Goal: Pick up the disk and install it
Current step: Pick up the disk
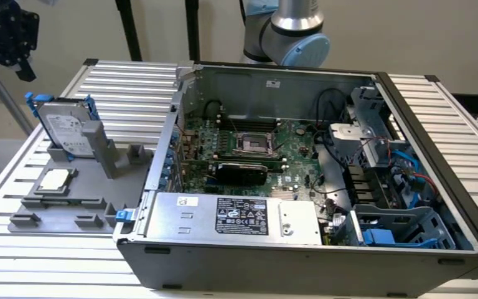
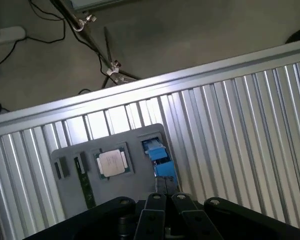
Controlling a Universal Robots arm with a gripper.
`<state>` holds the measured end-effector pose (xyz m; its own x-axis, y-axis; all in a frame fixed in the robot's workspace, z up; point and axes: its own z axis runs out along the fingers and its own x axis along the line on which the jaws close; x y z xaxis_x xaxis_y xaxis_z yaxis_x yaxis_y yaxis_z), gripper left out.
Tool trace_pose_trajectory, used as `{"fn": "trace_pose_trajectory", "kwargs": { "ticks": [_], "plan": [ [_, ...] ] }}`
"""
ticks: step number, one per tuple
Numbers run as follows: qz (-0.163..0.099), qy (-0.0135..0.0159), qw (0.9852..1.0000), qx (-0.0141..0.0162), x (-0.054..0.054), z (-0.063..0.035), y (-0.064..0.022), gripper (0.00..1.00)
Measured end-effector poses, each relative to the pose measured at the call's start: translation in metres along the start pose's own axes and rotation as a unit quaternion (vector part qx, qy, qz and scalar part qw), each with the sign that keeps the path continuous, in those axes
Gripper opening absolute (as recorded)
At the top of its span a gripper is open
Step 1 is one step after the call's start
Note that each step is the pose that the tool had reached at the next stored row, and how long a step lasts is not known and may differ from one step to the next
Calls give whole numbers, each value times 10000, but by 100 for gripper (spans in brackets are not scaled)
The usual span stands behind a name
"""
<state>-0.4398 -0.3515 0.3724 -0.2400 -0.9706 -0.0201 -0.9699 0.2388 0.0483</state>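
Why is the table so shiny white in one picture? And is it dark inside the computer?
Wrist view: light glares off the ribbed metal table near its edge, washing the slats white. Exterior view: the lighting is soft and even, the disk is plainly lit, and the open computer case holds only mild shadow along its walls.
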Motion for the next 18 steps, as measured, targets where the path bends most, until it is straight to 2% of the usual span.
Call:
{"fn": "trace_pose_trajectory", "kwargs": {
  "ticks": [5,10,14,16,18],
  "plan": [
    [-288,-12,9996,-9,0,9,-2,11],
    [-553,-29,9985,-13,0,19,-3,11],
    [-710,-61,9975,-7,0,27,-8,11],
    [-739,-95,9972,-13,-5,27,-29,11],
    [-740,-102,9972,-15,-11,26,-51,11]
  ]
}}
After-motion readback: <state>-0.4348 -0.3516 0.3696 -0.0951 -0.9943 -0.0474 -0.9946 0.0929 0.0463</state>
